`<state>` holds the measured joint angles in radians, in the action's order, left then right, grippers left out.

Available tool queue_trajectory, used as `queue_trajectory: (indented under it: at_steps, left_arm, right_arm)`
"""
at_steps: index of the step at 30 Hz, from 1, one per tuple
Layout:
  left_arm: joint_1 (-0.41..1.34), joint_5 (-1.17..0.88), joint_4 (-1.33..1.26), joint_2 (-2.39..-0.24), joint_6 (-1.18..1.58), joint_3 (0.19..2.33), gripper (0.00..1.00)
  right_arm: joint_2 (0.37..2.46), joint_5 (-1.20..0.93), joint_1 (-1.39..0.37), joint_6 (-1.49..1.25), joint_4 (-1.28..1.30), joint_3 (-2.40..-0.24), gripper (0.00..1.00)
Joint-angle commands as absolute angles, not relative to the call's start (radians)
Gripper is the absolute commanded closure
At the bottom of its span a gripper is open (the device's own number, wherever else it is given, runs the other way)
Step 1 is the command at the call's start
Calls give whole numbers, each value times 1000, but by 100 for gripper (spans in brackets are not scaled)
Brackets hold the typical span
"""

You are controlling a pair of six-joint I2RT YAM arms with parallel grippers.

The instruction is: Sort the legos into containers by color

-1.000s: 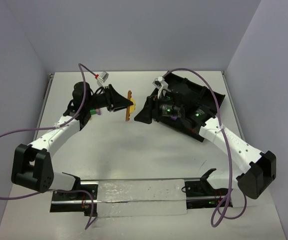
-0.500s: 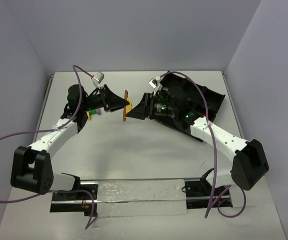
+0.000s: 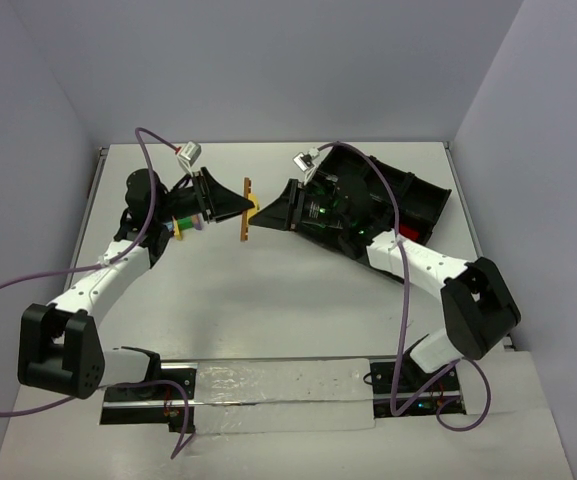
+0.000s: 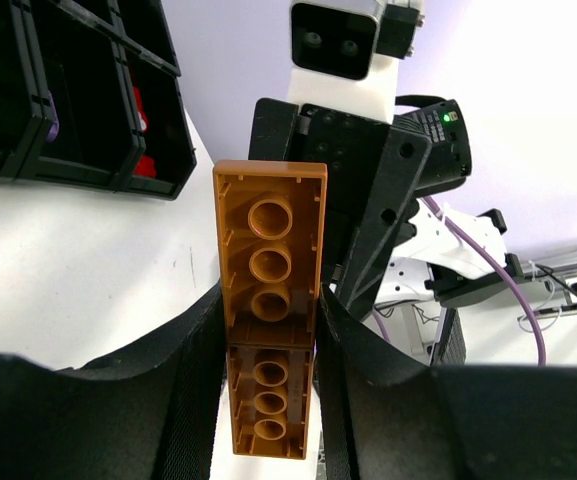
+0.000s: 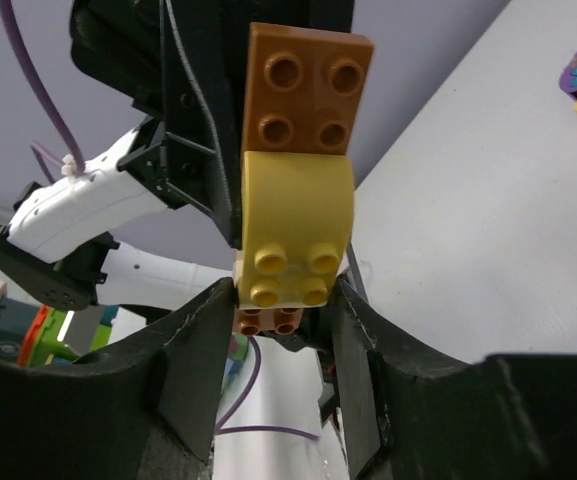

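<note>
Two grippers of mine meet on one piece, held in the air above the white table [image 3: 268,300] in the upper middle of the overhead view. My left gripper [image 4: 268,335] is clamped on a long orange-brown plastic lego plate [image 4: 270,250]. Its fingers [image 4: 193,380] are only narrowly apart and press the two long edges. The plate stands up the centre of the left wrist frame with its hollow underside toward that camera.

My right gripper [image 5: 283,300] is still closing on a yellow plastic lego brick with a curved top [image 5: 298,215], which is stuck on the plate's studded face. Brown studs show above and below it in the right wrist frame. The right fingers [image 5: 203,350] are on either side of the yellow brick's lower end, not yet gripping it.

Overhead, the left fingertips reach the plate from the left and the right fingertips from the right.

A black plastic divided tray [image 3: 423,195] lies at the upper right of the overhead frame, behind my right arm. In the upper left of the left wrist frame, a red brick [image 4: 140,108] sits in one of its compartments.

A small cluster of green, yellow and purple bricks [image 3: 178,228] lies on the table beside my left arm — left of the plate.
</note>
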<state>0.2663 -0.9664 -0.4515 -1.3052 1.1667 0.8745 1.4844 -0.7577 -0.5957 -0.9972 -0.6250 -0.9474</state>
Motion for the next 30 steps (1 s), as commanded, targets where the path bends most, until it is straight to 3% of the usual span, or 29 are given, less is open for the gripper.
queue_trajectory:
  at_steps: [1, 14, 17, 20, 22, 24, 28, 29, 30]
  left_arm:
    - [261, -1003, -481, -1269, 1157, 891, 100]
    - [258, -1006, -477, -1271, 1153, 887, 100]
    - [258, -1005, -469, -1273, 1150, 888, 100]
    - [256, -995, -440, -1274, 1133, 899, 100]
    - [256, -989, -414, -1278, 1108, 906, 99]
    - [256, -980, -377, -1281, 1085, 914, 88]
    - [256, -971, -342, -1275, 1057, 926, 30]
    - [256, -970, -335, -1275, 1051, 927, 27]
    - [256, -971, -326, -1272, 1043, 932, 16]
  right_arm:
    - [1503, -788, -593, -1049, -761, -957, 52]
    - [1551, -827, -604, -1131, -886, -976, 51]
    - [1560, -830, -603, -1136, -893, -982, 67]
    - [1563, -821, -604, -1141, -894, -973, 95]
    - [1568, -817, -603, -1144, -894, -963, 100]
    - [1566, -810, -603, -1143, -894, -954, 100]
    - [1559, -801, -603, -1144, -894, -931, 100]
    - [1559, -801, -603, -1143, -894, -928, 100]
    - [1557, -800, -603, -1144, -894, -928, 100]
